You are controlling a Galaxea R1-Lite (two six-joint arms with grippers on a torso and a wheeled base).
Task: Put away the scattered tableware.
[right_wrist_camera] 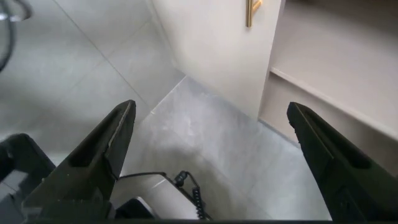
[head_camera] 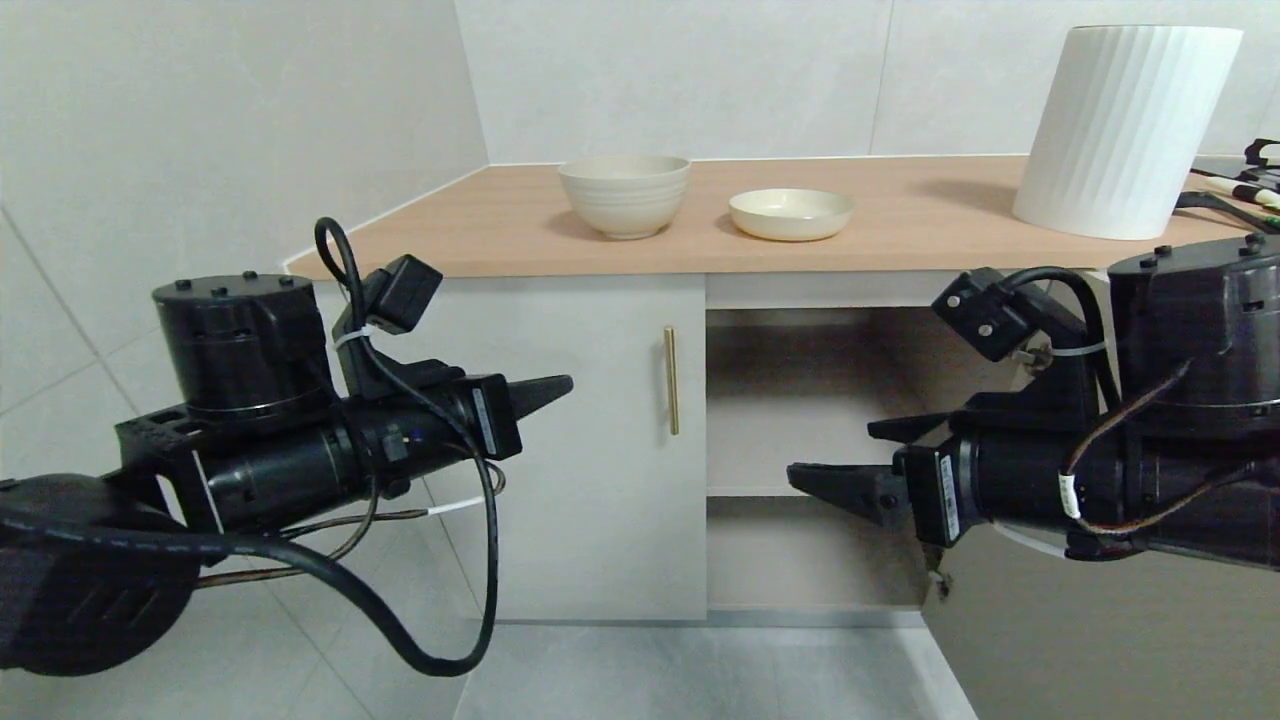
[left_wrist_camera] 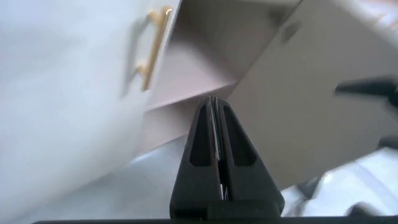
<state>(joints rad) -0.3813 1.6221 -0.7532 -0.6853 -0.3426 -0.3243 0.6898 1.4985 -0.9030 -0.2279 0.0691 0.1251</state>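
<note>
1. Head view centres on a pale grey two-door floor cabinet (head_camera: 600, 450). Its left door is closed and its right door (head_camera: 1080, 650) stands swung open. This bares one inner shelf (head_camera: 800, 492), which is probably where the tableware is meant to go.
2. Above it runs a light wooden countertop (head_camera: 930, 215), which carries everything to be cleared.
3. One tall white ribbed cylindrical container (head_camera: 1125, 130) stands at the counter's right end, well apart from the dishes. I judge it is not part of the job.
4. Two black arms hang level before the cabinet, below counter height. The left gripper (head_camera: 545, 392) has its fingers pressed together on nothing. The right gripper (head_camera: 830, 450) has its fingers spread wide and empty, in front of the open compartment.
5. The tableware counts two: a deep cream ribbed ceramic bowl (head_camera: 625, 195) and a shallow cream round dish (head_camera: 791, 214). They sit side by side but apart on the counter, and neither is yet stored.
6. One slim brass bar handle (head_camera: 671, 380) sits upright on the closed door.
</note>
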